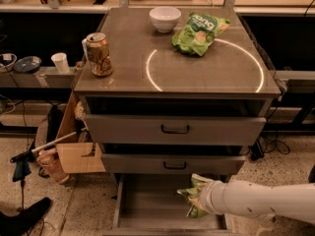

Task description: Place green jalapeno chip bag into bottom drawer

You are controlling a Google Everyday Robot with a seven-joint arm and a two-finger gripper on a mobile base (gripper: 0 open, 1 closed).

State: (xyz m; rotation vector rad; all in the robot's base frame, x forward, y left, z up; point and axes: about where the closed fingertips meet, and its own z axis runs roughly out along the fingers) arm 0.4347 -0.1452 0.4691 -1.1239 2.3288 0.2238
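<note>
The green jalapeno chip bag [193, 196], crinkly green foil with a pale edge, hangs upright at the end of my white arm. It is inside the open bottom drawer [147, 203], toward its right side, just under the middle drawer's front. My gripper [201, 201] reaches in from the right and is shut on the bag; the bag and wrist cover most of it. I cannot tell whether the bag's lower end touches the drawer floor.
On the cabinet top are a brighter green bag with white lettering [198, 31], a white bowl [165, 17] and a can [100, 54]. The top drawer [174, 130] and middle drawer [170, 164] stick out slightly. A cardboard box [74, 154] stands to the left.
</note>
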